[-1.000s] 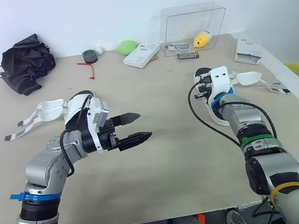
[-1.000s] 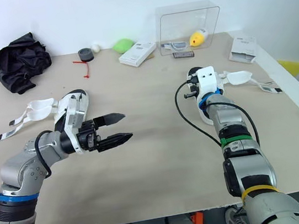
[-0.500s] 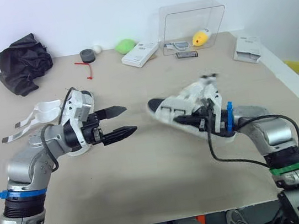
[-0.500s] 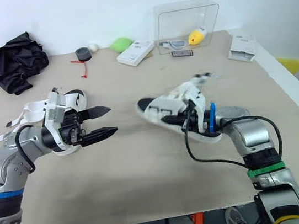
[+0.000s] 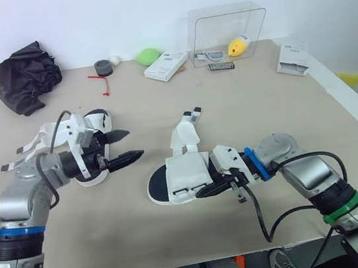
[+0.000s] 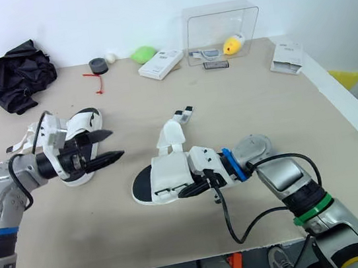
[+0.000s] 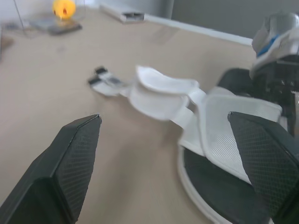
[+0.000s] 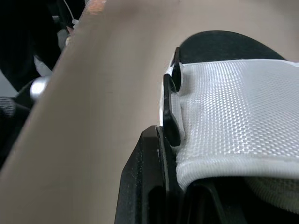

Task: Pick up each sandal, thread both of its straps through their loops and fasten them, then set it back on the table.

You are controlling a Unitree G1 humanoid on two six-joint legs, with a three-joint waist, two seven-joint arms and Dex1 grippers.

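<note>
Since half second ago, lowered from mid-air to middle of desk [image 5: 181, 100], nearer front edge: held sandal [image 5: 183, 173]. Pinched on its side by right claw [image 5: 208, 188]. Flopped open toward back: long strap [image 5: 183, 133]. Spread wide, holding nothing, just beside other sandal [image 5: 101, 117] at left: left claw [image 5: 134, 143]. White bumpy mesh bands, flat black sole [image 5: 155, 185], small black loops [image 8: 171, 105].

We're looking at a flat beige rectangular tabletop [image 5: 243, 118], its far edge right up against a plain white wall [image 5: 116, 16]. Light's pretty soft and even across the whole surface.
</note>
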